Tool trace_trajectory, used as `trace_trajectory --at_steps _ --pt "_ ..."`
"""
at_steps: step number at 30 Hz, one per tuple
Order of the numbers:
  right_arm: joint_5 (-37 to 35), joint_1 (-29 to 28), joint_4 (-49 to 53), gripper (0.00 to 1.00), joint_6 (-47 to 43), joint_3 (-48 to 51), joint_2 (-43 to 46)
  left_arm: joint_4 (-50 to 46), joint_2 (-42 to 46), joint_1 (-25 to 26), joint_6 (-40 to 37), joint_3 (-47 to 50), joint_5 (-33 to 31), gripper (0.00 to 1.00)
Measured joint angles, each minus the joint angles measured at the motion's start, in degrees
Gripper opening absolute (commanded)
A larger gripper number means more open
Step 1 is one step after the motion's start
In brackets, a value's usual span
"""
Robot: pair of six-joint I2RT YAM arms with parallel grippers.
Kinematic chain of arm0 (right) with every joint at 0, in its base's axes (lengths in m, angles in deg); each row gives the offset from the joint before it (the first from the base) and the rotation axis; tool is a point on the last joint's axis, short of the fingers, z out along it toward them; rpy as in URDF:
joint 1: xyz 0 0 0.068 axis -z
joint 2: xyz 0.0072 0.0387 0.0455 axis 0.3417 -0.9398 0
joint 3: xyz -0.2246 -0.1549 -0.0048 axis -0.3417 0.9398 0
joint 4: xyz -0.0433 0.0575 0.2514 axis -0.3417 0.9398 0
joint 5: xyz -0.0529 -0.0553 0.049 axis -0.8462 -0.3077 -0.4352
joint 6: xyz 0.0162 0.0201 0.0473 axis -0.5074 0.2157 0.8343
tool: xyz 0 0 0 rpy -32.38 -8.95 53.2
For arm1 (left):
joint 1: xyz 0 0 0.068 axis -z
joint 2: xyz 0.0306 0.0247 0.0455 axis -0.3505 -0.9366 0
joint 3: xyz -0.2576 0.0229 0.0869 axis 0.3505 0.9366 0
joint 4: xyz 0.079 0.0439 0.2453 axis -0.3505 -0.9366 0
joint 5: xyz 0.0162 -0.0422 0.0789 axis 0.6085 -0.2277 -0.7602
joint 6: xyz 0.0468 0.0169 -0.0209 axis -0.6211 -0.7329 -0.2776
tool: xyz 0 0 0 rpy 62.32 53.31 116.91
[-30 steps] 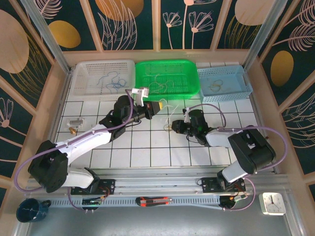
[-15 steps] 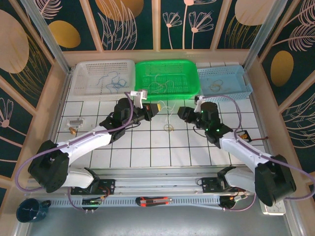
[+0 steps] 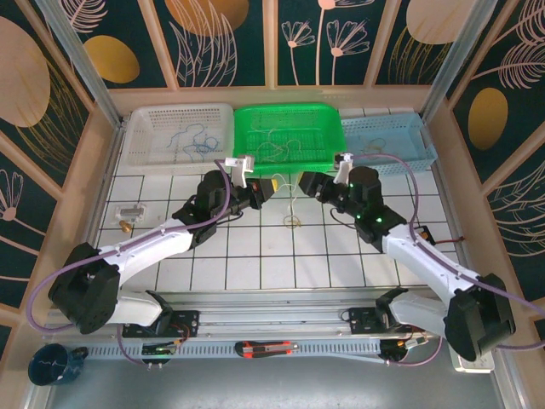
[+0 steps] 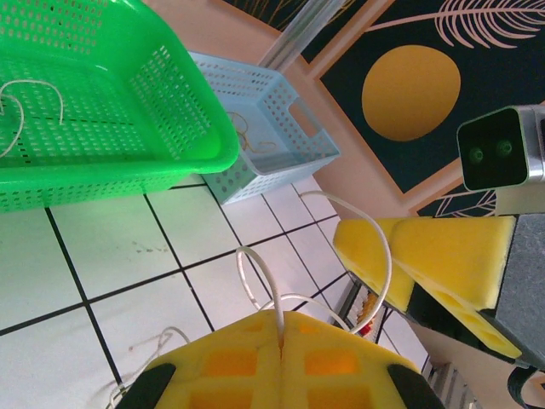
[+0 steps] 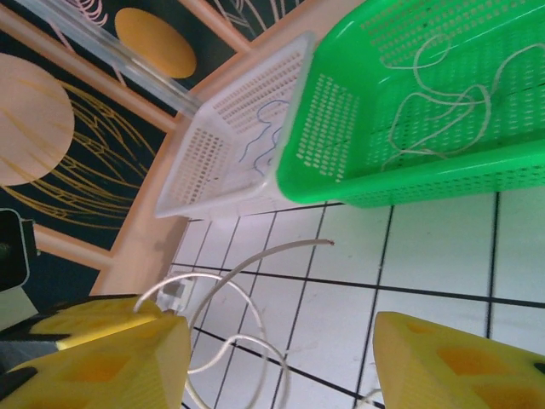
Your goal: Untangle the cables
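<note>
Your left gripper (image 4: 281,331) pinches a thin, whitish cable (image 5: 281,248) that curls in loose loops at its 3 o'clock above the tiles (image 3: 255,243), your right gripper (image 5: 281,358) spread just beside.

Far edge of table (image 3: 247,264): white basket (image 3: 179,132), green basket (image 3: 289,135), blue basket (image 3: 387,141) side by side, no gap. Centre: left gripper (image 3: 277,185), right gripper (image 3: 306,181) near, pale cable (image 3: 292,198) between. Metal part (image 3: 129,212) by left edge. Near-centre tiles open.
</note>
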Motion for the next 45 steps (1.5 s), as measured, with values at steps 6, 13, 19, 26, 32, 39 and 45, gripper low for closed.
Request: trace_trajectory --at_steps 6,13,19,26,32,39,45 --pt "0.8 -0.7 -3.1 0.51 1.2 -2.8 -5.6 0.5 0.0 0.0 0.0 0.0 0.0 0.0" --pt "1.5 -2.1 -4.3 0.57 1.2 -5.6 -8.6 1.2 0.0 0.0 0.0 0.0 0.0 0.0" --pt "1.4 -2.9 -4.4 0.59 1.2 -5.7 -8.0 1.2 0.0 0.0 0.0 0.1 0.0 0.0" --pt "0.6 -4.5 -4.3 0.58 1.0 -4.5 -3.8 1.2 0.0 0.0 0.0 0.1 0.0 0.0" --pt "-0.3 -4.7 -4.2 0.45 0.8 -4.5 -3.6 1.2 0.0 0.0 0.0 0.2 0.0 0.0" --pt "-0.2 -4.7 -3.3 0.0 -0.8 -4.9 -5.6 1.3 0.0 0.0 0.0 0.2 0.6 0.0" --pt "0.2 -3.2 0.9 0.0 -4.0 -12.3 -6.3 3.1 0.0 0.0 -0.2 2.6 1.6 0.09"
